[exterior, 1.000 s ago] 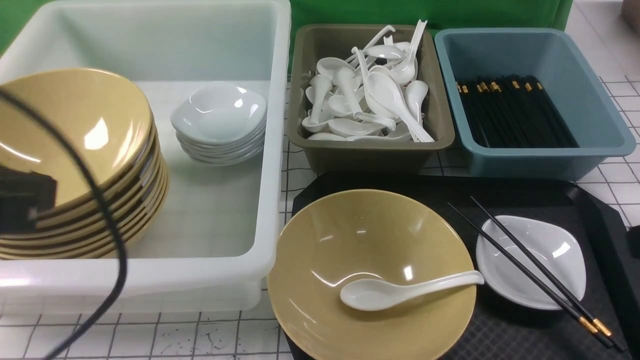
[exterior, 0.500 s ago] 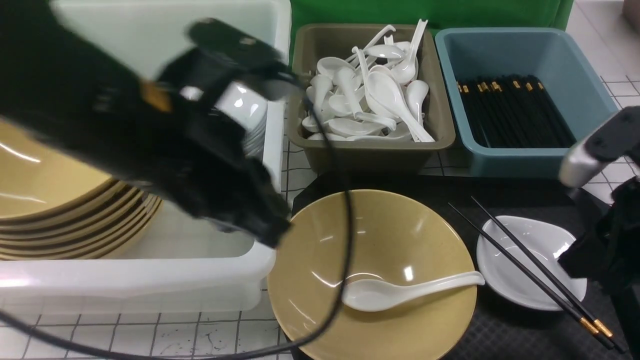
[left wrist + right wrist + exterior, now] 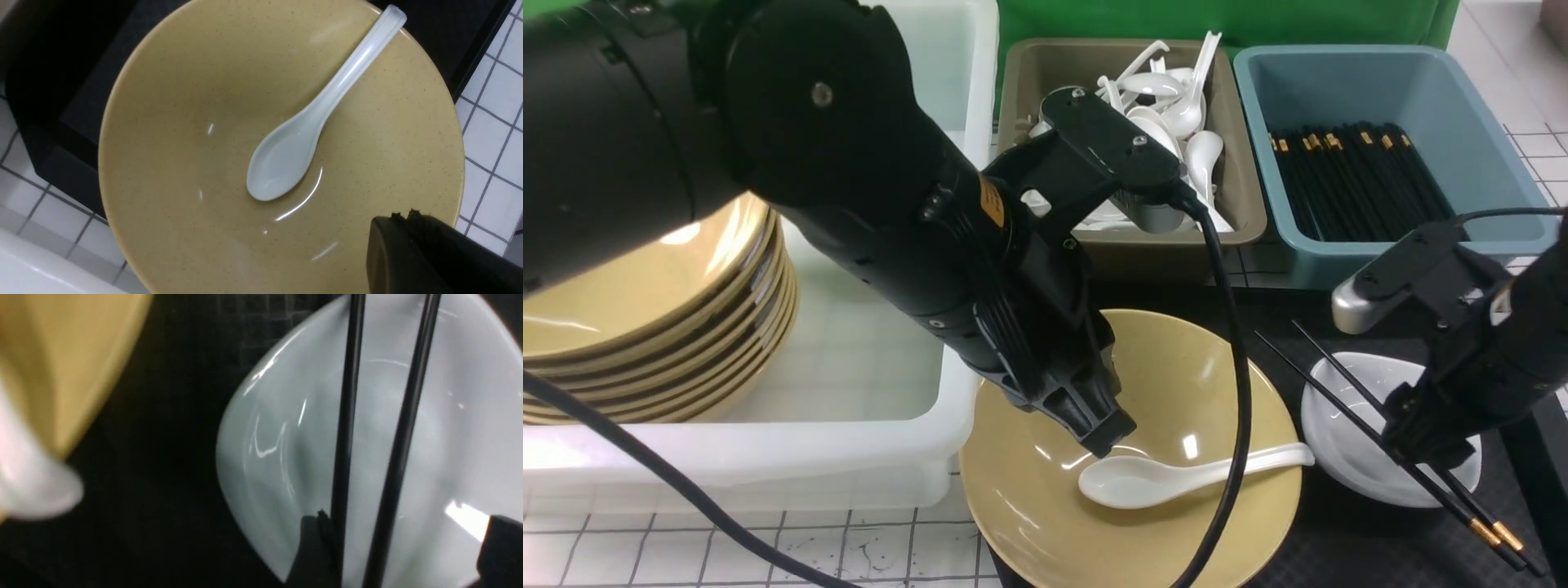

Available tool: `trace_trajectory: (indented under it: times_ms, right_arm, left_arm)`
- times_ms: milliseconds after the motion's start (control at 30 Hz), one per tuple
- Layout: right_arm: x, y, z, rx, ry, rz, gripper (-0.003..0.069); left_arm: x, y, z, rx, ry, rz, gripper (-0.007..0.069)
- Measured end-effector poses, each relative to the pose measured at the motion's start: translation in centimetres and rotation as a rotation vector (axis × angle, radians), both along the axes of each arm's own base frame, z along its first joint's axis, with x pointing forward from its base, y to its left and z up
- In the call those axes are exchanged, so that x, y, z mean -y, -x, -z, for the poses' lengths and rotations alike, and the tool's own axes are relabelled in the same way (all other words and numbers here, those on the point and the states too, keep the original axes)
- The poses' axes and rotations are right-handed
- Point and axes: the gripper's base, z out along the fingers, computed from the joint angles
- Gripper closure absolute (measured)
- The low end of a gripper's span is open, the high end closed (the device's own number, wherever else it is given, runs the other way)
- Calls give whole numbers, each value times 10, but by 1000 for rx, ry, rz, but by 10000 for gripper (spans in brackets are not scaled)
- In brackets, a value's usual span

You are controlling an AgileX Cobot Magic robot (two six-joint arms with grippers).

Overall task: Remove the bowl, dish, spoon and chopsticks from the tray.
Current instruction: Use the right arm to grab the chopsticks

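A white gridded tabletop [image 3: 849, 539] before a green backdrop [image 3: 1176, 16] carries the black tray [image 3: 1339, 539], with all four pieces on it. The yellow bowl [image 3: 1013, 506] sits at the tray's left end. The white spoon [image 3: 1160, 478] lies inside it, handle propped on the rim toward the small white dish [image 3: 1347, 457] at right. The black chopsticks [image 3: 1327, 388] lie slantwise across that dish.

At left stands a white tub [image 3: 768, 457] holding a stack of yellow bowls [image 3: 645, 327], and behind the tray an olive bin [image 3: 1241, 204] of spoons and a blue bin [image 3: 1339, 82] of chopsticks; only the front view shows their contents.

From the front, the left gripper [image 3: 1107, 433] hangs over the bowl just above the spoon's scoop and the right gripper [image 3: 1417, 445] over the dish, but both sets of jaws are hard to read. The left wrist view settles one: the fingertips [image 3: 402, 216] are pressed together on nothing, clear of the spoon, and the bowl's rim juts past the tray over the tiles. The right wrist view settles the other: the fingers [image 3: 314, 547] are spread wide over the dish, both chopsticks running between them, ungripped.
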Motion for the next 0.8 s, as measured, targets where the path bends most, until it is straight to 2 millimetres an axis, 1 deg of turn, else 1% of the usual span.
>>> trace_trajectory:
  times_ms: [133, 167, 267, 333, 400, 433, 467, 533, 600, 667, 767, 800]
  right_arm:
    - [-4, -11, 12, -35, -1, 8, 118]
    - [-4, -13, 17, -45, 1, 11, 123]
    - [-5, -14, 23, -64, 5, 14, 151]
    - [-5, -15, 26, -73, 7, 17, 214]
    - [-5, -15, 26, -75, 7, 18, 298]
    - [-5, -15, 26, -76, 7, 18, 342]
    - [-5, -15, 25, -81, 9, 18, 415]
    - [-5, -15, 22, -91, 11, 22, 502]
    - [-5, -14, 16, -109, 15, 24, 500]
    - [-5, -15, 3, -101, 13, 25, 498]
    - [-6, -17, -31, -24, -9, 27, 498]
    - [-6, -18, -46, 22, -22, 29, 498]
  left_arm:
    - [0, 0, 0, 3, -5, 3, 638]
    - [0, 0, 0, 4, -5, 4, 638]
    - [0, 0, 0, 4, -5, 4, 638]
    - [0, 0, 0, 5, -6, 4, 638]
    - [-1, 0, 0, 2, -7, 5, 638]
    - [-1, 0, 0, 2, -8, 5, 638]
    - [-1, 0, 0, 3, -9, 5, 638]
    - [-1, 0, 0, 2, -9, 5, 638]
    - [0, 0, 0, 1, -2, 4, 638]
    - [2, -1, -1, 11, 20, -3, 638]
    - [6, -6, -6, 63, 85, -26, 638]
    - [8, -10, -9, 85, 113, -43, 638]
